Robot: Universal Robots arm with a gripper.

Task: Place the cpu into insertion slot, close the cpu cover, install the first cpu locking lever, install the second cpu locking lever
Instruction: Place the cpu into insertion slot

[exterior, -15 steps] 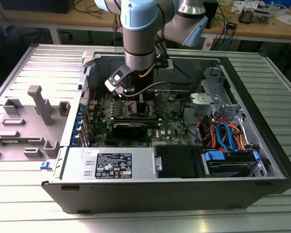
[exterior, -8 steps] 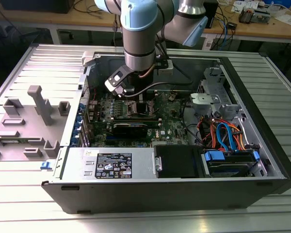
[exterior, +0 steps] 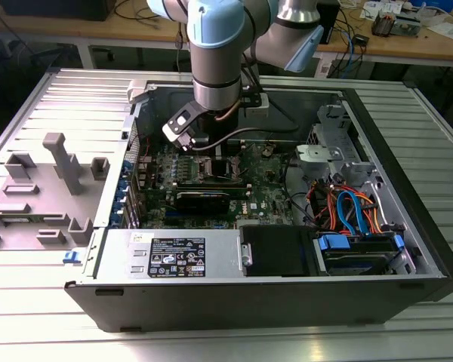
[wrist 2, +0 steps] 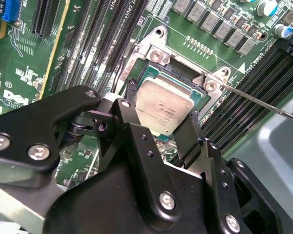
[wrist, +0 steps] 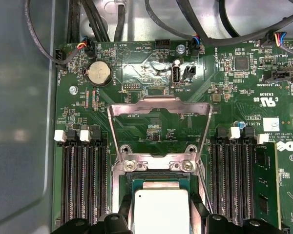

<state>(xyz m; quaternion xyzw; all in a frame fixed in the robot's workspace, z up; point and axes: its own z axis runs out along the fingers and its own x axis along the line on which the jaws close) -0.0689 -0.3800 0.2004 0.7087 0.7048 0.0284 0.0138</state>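
The tool (wrist 2: 162, 104) clasps the cpu (wrist 2: 167, 111); first wrist view shows cpu cover (wrist: 158, 104) raised.

The exterior view looks down from above the near side onto the open computer case (exterior: 249, 302) on the bench (exterior: 45, 332). Both wrist views sit close above the motherboard (wrist 2: 78, 29) (wrist: 244, 97), sharing the cpu (wrist 2: 166, 105) (wrist: 161, 209).

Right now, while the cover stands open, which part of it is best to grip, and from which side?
Grip the cover by its free cross bar, the edge farthest from its hinge. The frame is thin and flat with a large cut-out, and it is raised open, so probably come from beyond that bar and pinch it across its thickness.
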